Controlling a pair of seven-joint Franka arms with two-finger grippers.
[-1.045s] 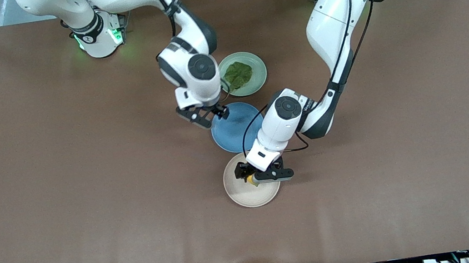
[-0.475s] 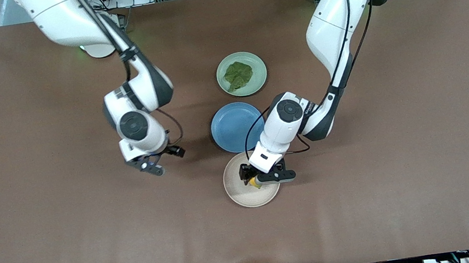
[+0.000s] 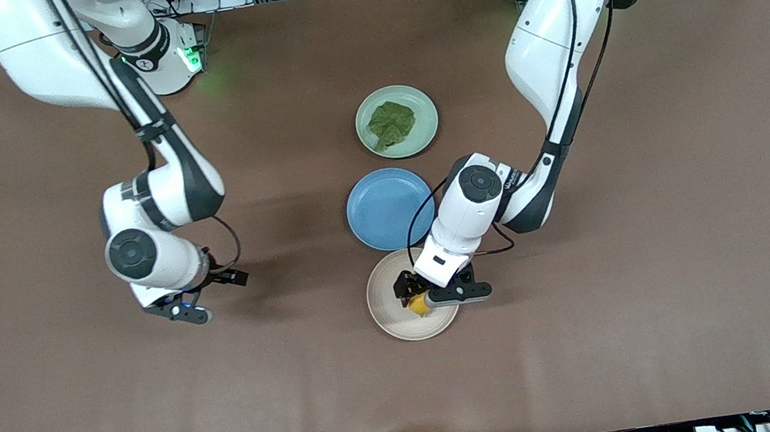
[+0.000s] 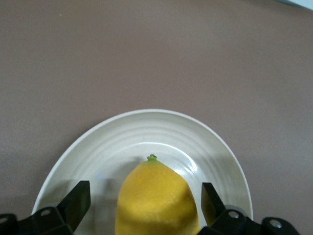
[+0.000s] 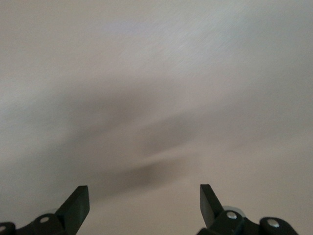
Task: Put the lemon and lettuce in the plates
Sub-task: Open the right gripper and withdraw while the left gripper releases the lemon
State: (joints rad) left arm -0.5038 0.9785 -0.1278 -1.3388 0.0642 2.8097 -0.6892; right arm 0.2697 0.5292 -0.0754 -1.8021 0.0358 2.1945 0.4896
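The yellow lemon (image 3: 417, 305) (image 4: 156, 200) lies on the beige plate (image 3: 382, 299) (image 4: 146, 113). My left gripper (image 3: 427, 299) (image 4: 145, 193) is low over that plate, open, with a gap between each finger and the lemon. The dark green lettuce (image 3: 391, 123) rests on the pale green plate (image 3: 421, 137), farther from the front camera. My right gripper (image 3: 212, 297) (image 5: 144, 196) hangs open and empty over bare table toward the right arm's end.
A blue plate (image 3: 384, 208) with nothing on it sits between the two other plates, just beside the left arm's wrist. The brown tabletop (image 3: 635, 331) spreads wide around the plates.
The left gripper has opened and let go of the lemon on the beige plate. The right arm has swung away from the blue plate toward its own end of the table.
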